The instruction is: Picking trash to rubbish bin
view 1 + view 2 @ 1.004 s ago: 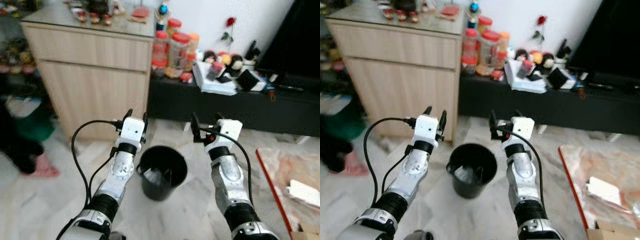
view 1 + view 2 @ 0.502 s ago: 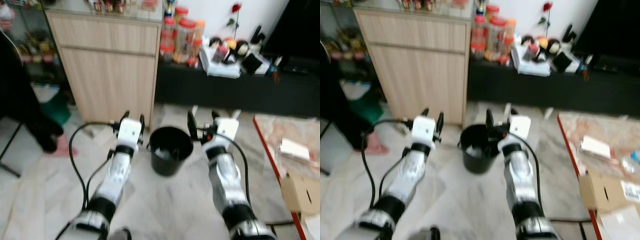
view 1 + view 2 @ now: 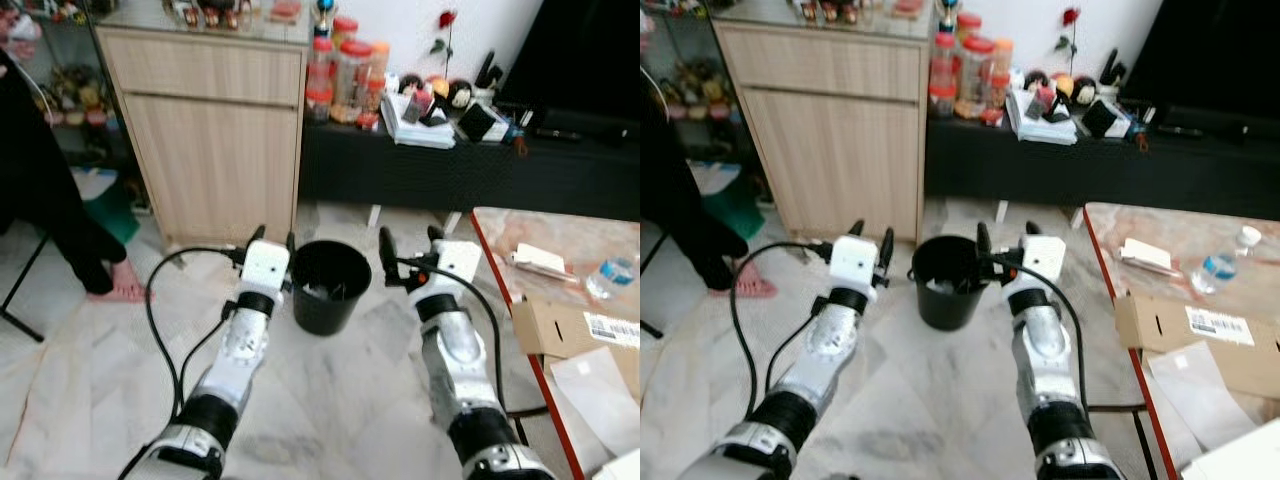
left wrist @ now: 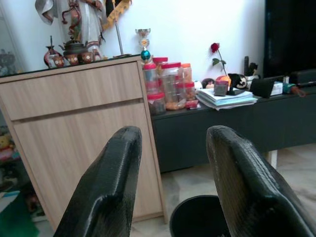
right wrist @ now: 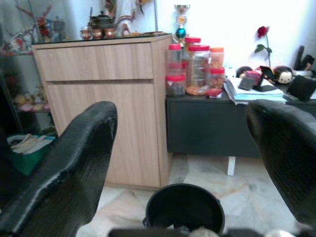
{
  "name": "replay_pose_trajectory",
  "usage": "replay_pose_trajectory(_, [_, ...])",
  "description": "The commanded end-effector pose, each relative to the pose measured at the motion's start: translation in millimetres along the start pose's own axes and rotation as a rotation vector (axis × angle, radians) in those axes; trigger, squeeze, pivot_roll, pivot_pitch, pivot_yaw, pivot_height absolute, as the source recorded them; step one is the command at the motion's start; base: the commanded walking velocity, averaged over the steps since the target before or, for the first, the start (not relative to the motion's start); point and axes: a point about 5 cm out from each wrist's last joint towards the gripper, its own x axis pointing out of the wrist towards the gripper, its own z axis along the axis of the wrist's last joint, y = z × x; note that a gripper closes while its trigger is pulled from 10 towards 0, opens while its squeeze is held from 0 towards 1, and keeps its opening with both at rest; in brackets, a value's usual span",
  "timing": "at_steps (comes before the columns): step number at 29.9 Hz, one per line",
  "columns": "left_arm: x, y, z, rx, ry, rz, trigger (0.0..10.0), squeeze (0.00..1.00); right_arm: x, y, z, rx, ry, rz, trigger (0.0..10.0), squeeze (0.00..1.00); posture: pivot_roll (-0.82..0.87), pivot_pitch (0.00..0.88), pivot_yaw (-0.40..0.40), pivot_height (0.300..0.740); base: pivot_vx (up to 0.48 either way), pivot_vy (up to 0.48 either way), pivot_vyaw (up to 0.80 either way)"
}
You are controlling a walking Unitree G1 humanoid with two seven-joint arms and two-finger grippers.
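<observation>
While no writing reads clearly, you see a wooden cabinet (image 3: pixel 215 120) at upper left over marble floor (image 3: pixel 90 390). Your left hand (image 3: pixel 270 238) is released beside the upright black bin (image 3: pixel 330 286) at centre, trash inside; your right hand (image 3: pixel 408 243) is released too.

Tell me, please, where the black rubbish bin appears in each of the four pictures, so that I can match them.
Left eye view: black rubbish bin on the floor between the two arms, centre.
Right eye view: centre, again between the arms.
Left wrist view: bottom edge, between the two black fingers.
Right wrist view: bottom centre.
Shared landmark: the wooden cabinet behind the bin.
</observation>
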Motion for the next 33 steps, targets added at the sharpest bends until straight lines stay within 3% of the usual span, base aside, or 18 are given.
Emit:
replay_pose_trajectory(1, [2.7, -1.5, 4.2, -0.01, -0.019, -0.005, 10.0, 0.0, 0.5, -2.3, 1.7, -0.001, -0.004, -0.007, 10.0, 0.0, 0.04, 0.095, -0.138, 0.74, 0.0, 0.0, 0.0])
replay_pose_trajectory(8, [2.1, -2.5, 2.2, -0.004, -0.008, -0.015, 10.0, 0.0, 0.5, -2.5, 0.9, -0.003, 0.0, -0.002, 10.0, 0.0, 0.04, 0.093, -0.14, 0.74, 0.0, 0.0, 0.0])
replay_pose_trajectory(18, [4.3, 7.2, 0.3, 0.031, -0.002, -0.003, 10.0, 0.0, 0.1, -15.1, 2.3, -0.009, 0.006, -0.046, 10.0, 0.0, 0.04, 0.081, -0.139, 0.74, 0.0, 0.0, 0.0])
replay_pose_trajectory(33, [1.0, 4.2, -2.5, 0.028, 0.003, -0.02, 10.0, 0.0, -0.5, -9.3, -1.2, -0.015, 0.018, -0.03, 10.0, 0.0, 0.04, 0.059, -0.139, 0.74, 0.0, 0.0, -0.72])
